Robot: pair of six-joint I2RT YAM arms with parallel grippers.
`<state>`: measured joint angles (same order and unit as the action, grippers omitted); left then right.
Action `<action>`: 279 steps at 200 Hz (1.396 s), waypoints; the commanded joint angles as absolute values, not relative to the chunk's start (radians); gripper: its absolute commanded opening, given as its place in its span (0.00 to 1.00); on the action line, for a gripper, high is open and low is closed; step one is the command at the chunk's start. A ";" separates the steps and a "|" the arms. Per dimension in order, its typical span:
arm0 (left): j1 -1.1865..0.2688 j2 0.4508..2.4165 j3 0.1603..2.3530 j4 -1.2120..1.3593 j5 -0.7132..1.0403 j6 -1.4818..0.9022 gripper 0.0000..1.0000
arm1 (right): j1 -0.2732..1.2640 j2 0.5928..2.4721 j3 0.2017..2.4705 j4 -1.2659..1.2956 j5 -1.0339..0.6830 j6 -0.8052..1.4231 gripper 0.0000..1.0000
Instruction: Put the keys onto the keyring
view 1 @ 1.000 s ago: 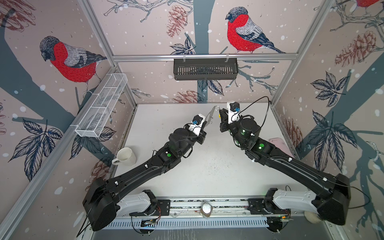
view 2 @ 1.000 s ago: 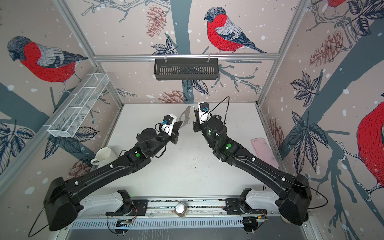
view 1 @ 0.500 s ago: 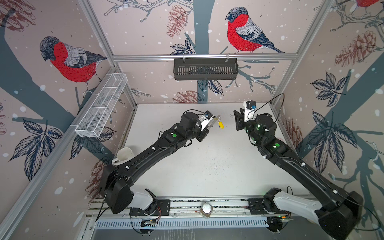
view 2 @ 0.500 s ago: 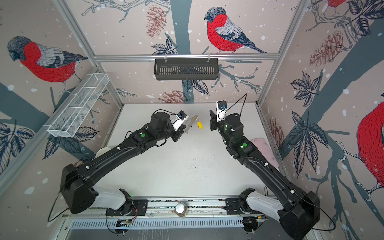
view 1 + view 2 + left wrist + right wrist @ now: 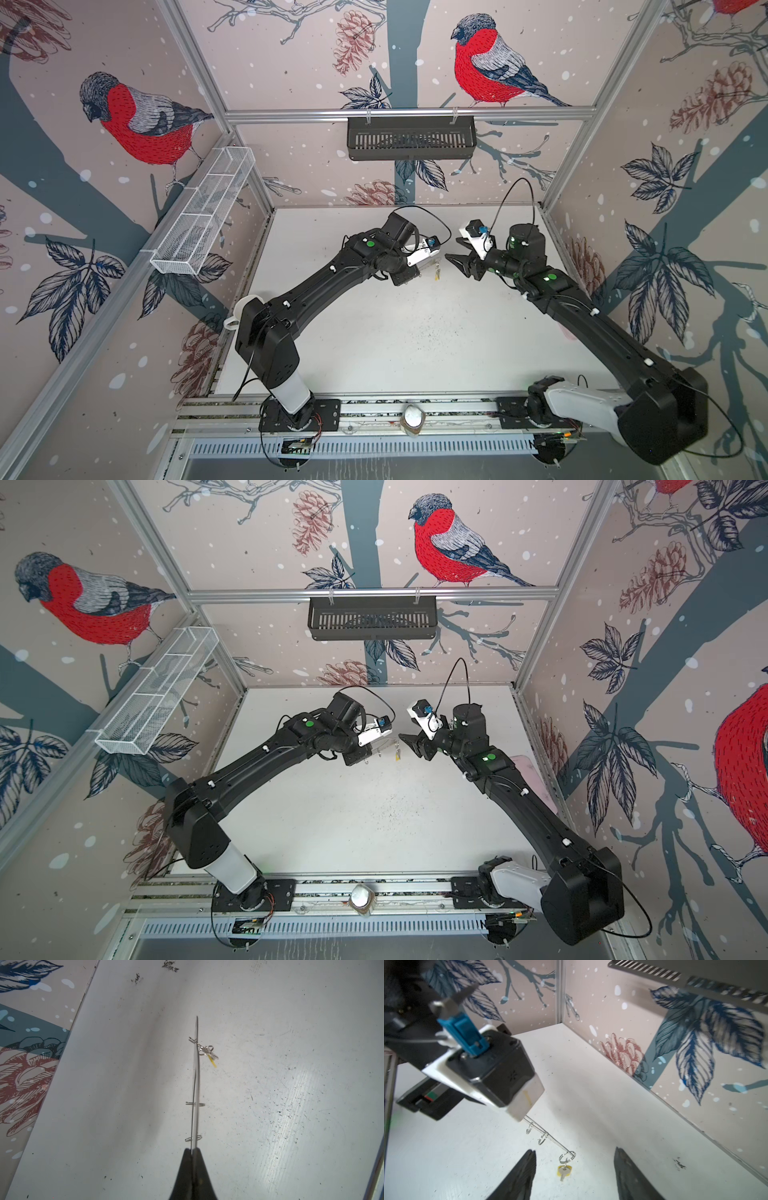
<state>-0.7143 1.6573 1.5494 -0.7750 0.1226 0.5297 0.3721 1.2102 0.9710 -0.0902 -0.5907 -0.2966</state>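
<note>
My left gripper (image 5: 193, 1149) is shut on the keyring (image 5: 196, 1084), a thin flat plate seen edge-on above the table, with little metal rings along it. The keys (image 5: 213, 1061), a small metal key on a yellow tag, hang from the ring at the plate's far end. In the right wrist view the keys (image 5: 564, 1171) dangle free under that ring, and my right gripper (image 5: 575, 1149) stands open with nothing between its fingers. In both top views the right gripper (image 5: 457, 266) (image 5: 409, 744) sits just right of the keys (image 5: 437, 272) (image 5: 397, 754); the left gripper (image 5: 417, 270) holds the plate out toward it.
A white mug (image 5: 239, 316) stands at the table's left edge, partly behind the left arm. A pink flat object (image 5: 528, 771) lies along the right edge. A black basket (image 5: 411, 137) hangs on the back wall and a white wire basket (image 5: 203, 216) on the left wall.
My right gripper has opened and come down, staying just beside the keys. The left arm has swung the keyring down and forward, and the keys now hang from its end ring.
</note>
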 commanded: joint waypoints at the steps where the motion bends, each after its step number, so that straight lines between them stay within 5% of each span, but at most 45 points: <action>1: -0.710 1.653 1.564 -0.837 0.172 0.588 0.00 | 0.356 1.246 0.990 -0.136 -0.772 -0.398 0.64; 57: -0.709 1.643 1.579 -0.842 0.267 0.622 0.00 | 0.358 1.335 0.980 -0.110 -0.953 -0.433 0.63; 130: -0.709 1.668 1.591 -0.835 0.345 0.633 0.00 | 0.381 1.398 1.024 -0.128 -1.006 -0.463 0.49; 253: -0.700 1.633 1.579 -0.789 0.364 0.643 0.00 | 0.389 1.423 1.043 -0.195 -1.023 -0.513 0.03; 279: -0.681 1.604 1.561 -0.761 0.398 0.644 0.00 | 0.387 1.422 1.042 -0.201 -1.030 -0.522 0.00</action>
<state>-0.6952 1.6352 1.5707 -0.8429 0.3386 0.6579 0.3908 1.4208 1.0386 -0.1677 -1.0740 -0.5404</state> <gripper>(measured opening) 0.049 0.065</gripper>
